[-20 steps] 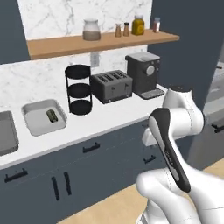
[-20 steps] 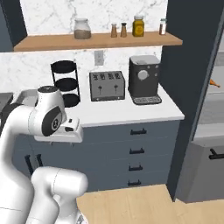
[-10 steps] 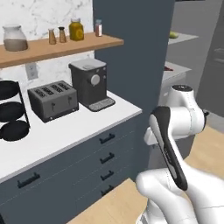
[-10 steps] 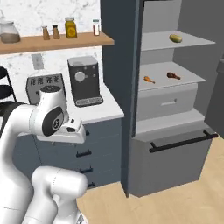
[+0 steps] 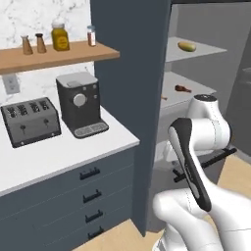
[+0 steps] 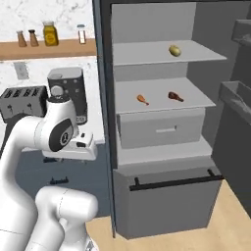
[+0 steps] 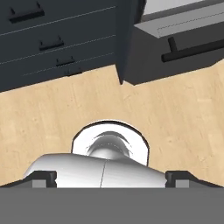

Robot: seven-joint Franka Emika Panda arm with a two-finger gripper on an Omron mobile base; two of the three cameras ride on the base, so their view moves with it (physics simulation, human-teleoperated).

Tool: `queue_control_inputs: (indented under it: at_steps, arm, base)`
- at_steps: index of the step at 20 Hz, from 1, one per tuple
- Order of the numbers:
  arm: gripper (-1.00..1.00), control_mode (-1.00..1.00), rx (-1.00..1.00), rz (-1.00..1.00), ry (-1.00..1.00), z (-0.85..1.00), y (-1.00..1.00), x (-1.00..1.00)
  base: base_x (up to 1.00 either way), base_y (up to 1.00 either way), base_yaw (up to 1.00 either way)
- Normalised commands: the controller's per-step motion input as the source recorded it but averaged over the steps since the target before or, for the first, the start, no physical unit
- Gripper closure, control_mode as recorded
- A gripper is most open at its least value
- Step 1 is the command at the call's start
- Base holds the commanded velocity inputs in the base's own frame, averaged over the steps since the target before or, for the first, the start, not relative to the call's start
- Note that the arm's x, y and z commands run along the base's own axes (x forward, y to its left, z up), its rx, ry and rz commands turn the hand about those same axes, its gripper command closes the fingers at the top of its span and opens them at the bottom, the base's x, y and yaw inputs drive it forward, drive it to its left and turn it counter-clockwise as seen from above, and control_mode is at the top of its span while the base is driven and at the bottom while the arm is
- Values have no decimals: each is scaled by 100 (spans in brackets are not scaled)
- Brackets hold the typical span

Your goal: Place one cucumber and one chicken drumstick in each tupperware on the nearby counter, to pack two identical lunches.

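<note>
Left base view: red-brown chicken drumstick [image 5: 183,88] on middle shelf of open fridge [image 5: 196,73]; toaster [image 5: 30,120], coffee machine [image 5: 78,104] on bench [image 5: 59,157]. Right base view: orange drumstick [image 6: 142,99] left of red-brown one, apart, same shelf. Hand view: fingertips [image 7: 41,179] wide apart, jaws empty, above wooden floor [image 7: 183,105].

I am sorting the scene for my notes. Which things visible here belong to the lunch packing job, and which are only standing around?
For the job:
- orange-brown drumstick
- darker drumstick
- yellow-green food on the top shelf

Just standing around:
- coffee machine
- toaster
- jars on the wooden shelf
</note>
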Motion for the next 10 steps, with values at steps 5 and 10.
queue_control_inputs:
  at_steps: [5,10]
  arm:
    - [-100,100,0,0,0,0,0,0]
    - [-100,100,0,0,0,0,0,0]
  base:
    - [45,-99,16]
    - [55,-63,19]
